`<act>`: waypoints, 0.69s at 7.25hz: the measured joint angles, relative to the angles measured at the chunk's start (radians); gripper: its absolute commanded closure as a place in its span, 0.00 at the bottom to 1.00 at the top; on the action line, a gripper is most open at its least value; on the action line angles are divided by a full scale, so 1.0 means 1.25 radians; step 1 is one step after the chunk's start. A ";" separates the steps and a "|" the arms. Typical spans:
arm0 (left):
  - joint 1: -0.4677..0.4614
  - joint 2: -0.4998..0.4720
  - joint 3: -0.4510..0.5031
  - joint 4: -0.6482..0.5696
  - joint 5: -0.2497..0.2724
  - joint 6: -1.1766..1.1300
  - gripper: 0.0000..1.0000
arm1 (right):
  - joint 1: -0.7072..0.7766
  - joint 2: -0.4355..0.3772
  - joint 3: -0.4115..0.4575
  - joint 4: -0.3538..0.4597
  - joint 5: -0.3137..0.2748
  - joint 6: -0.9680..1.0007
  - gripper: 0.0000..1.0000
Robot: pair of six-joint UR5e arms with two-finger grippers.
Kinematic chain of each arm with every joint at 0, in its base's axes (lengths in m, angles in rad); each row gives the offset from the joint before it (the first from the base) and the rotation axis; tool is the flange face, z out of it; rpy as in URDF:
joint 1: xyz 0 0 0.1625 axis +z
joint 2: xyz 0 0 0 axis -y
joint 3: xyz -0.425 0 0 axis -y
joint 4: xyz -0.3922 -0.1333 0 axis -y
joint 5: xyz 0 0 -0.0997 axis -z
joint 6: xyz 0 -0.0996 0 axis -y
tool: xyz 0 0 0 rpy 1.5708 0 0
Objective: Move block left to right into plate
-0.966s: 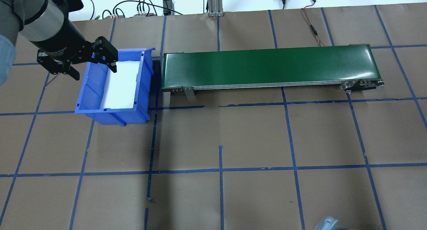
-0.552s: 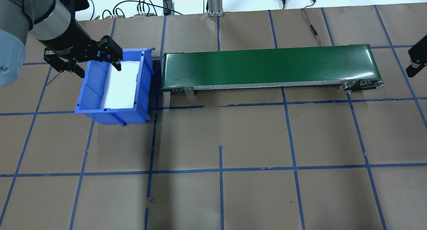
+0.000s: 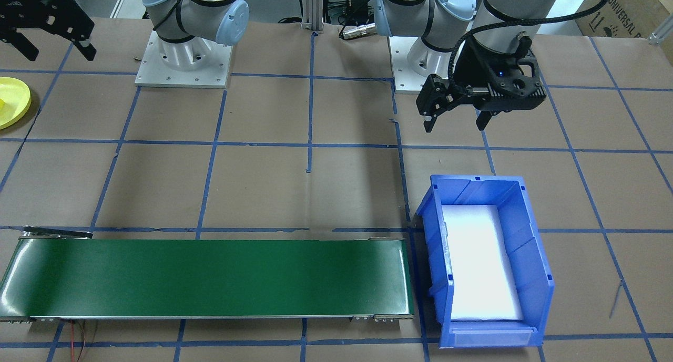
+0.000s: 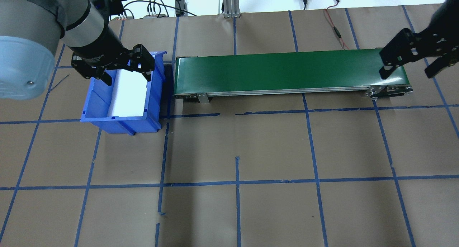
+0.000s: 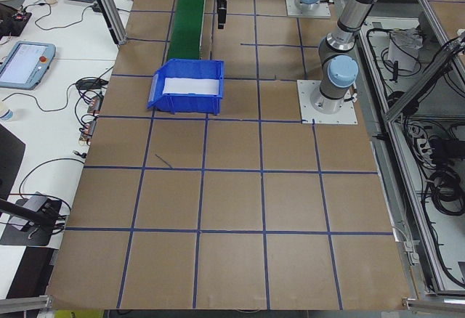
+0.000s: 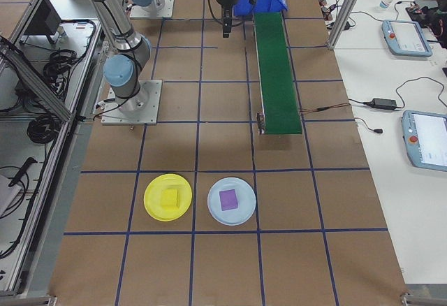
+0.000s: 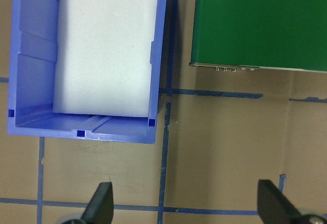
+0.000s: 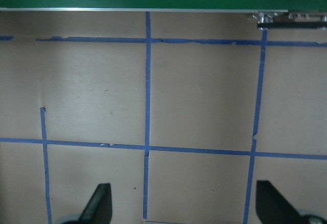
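The yellow plate (image 6: 167,197) lies on the table past the right end of the belt, and a yellow block (image 6: 170,198) rests in it. Its edge also shows as the plate (image 3: 14,103) in the front-facing view. A purple block (image 6: 229,200) sits on a pale blue plate (image 6: 231,213) beside it. My left gripper (image 4: 128,80) hangs open and empty just off the blue bin's front right corner; it shows open as the left gripper (image 3: 455,125) and the left gripper (image 7: 185,209) too. My right gripper (image 4: 406,75) hovers open and empty in front of the belt, high above the table, also seen as the right gripper (image 3: 59,53).
A long green conveyor belt (image 4: 287,69) runs across the back of the table from the bin toward the right. The bin holds only a white foam liner (image 7: 104,45). Blue tape lines grid the brown table. Cables lie along the far edge.
My left gripper has moved right, to just off the bin's front right corner. The right gripper has come in from the right edge to above the table in front of the belt. Both stay open.
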 measured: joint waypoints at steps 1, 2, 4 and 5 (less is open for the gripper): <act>-0.002 0.001 0.000 0.000 0.001 0.001 0.00 | 0.080 0.022 0.001 -0.043 -0.009 0.054 0.00; -0.002 0.001 0.000 -0.001 0.003 0.002 0.00 | 0.138 0.041 0.003 -0.071 -0.018 0.119 0.00; -0.002 0.002 -0.001 0.000 0.005 0.003 0.00 | 0.176 0.070 0.038 -0.108 -0.022 0.180 0.00; -0.002 0.002 -0.001 0.000 0.005 0.003 0.00 | 0.178 0.079 0.053 -0.139 -0.024 0.189 0.00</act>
